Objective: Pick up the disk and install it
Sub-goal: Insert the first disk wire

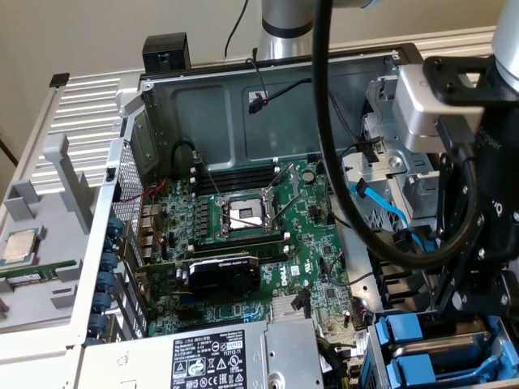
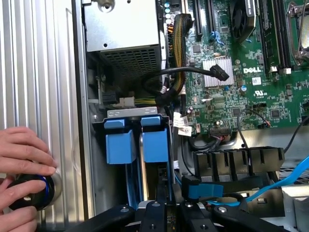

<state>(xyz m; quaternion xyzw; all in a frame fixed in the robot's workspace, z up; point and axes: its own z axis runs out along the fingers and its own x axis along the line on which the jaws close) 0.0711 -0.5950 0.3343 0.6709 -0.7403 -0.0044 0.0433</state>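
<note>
An open PC case [image 1: 243,97] lies on its side on a pale ribbed surface [image 1: 89,105] by a beige wall, motherboard [image 1: 243,235] facing up. At the case's corner by the power supply [image 1: 243,356], 2 blue drive carriers [image 1: 438,348] sit side by side in the drive bay; the disk [image 2: 141,164] shows only as a thin silver strip betw. the 2 blue tabs in the wrist view. The gripper [image 2: 161,212] hangs just over that bay, its black linkage cut off at the frame edge, so can't tell if its fingers are apart or together, or touching anything. Outside the case wall, a person's hand [image 2: 24,154] rests on a black-and-blue knob [image 2: 31,193].
</note>
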